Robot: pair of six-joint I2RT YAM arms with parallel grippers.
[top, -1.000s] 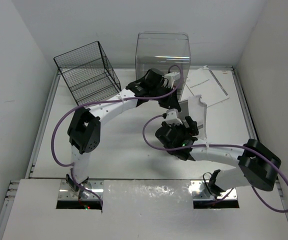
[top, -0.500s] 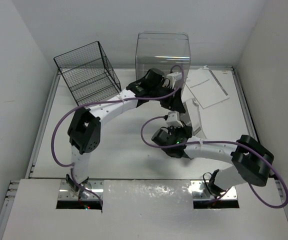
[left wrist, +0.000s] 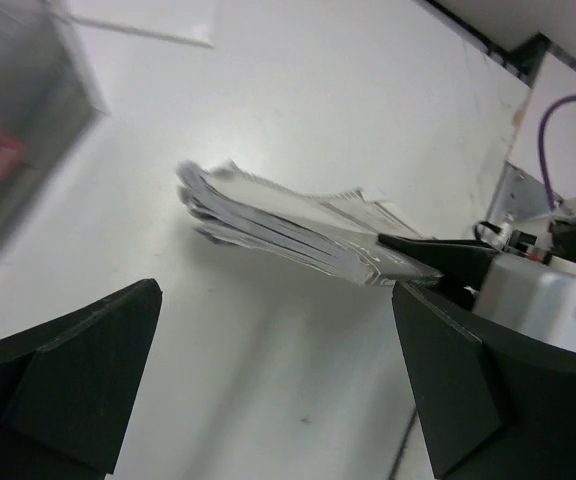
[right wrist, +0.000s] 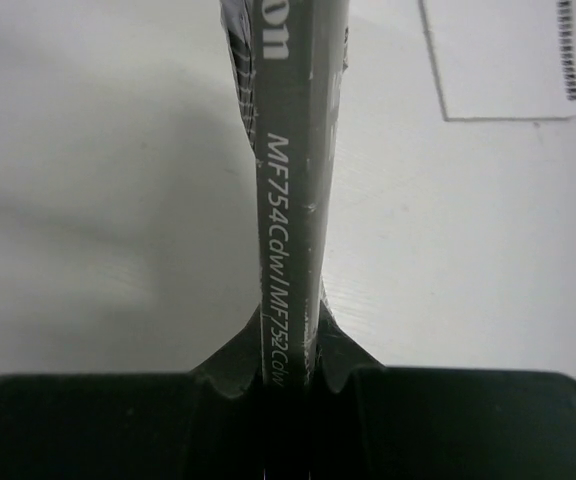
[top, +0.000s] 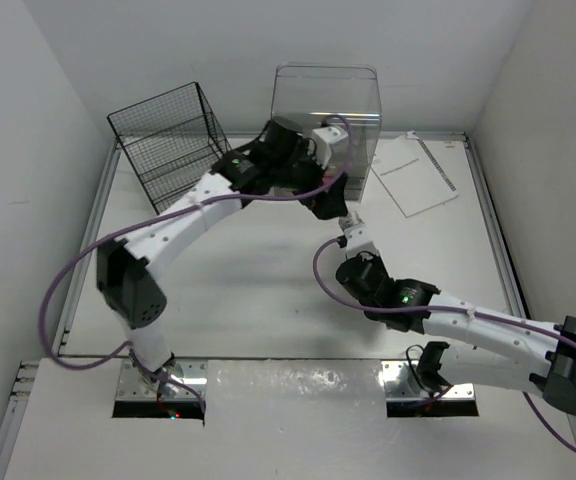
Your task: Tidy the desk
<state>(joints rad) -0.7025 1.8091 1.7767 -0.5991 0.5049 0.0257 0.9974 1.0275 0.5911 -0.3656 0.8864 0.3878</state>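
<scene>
Tidying is looking barely begun: my right fingers (right wrist: 118, 430) are clamping a printer manual (right wrist: 293, 200) above the tabletop (right wrist: 98, 200), my left fingers (left wrist: 78, 380) are hanging spread beside it, and a notepad (right wrist: 503, 60) is lying unfiled ahead.

I count one counter (top: 258, 285) under me. On it I find one black wire basket (top: 173, 140), one clear plastic bin (top: 326, 105) and one white spiral-edged pad (top: 415, 175). There is also one thin booklet (left wrist: 288, 235), which makes four loose things in all. Of myself I count two arms, my left arm (top: 183, 215) and my right arm (top: 478, 322), each with one pair of jaws.
</scene>
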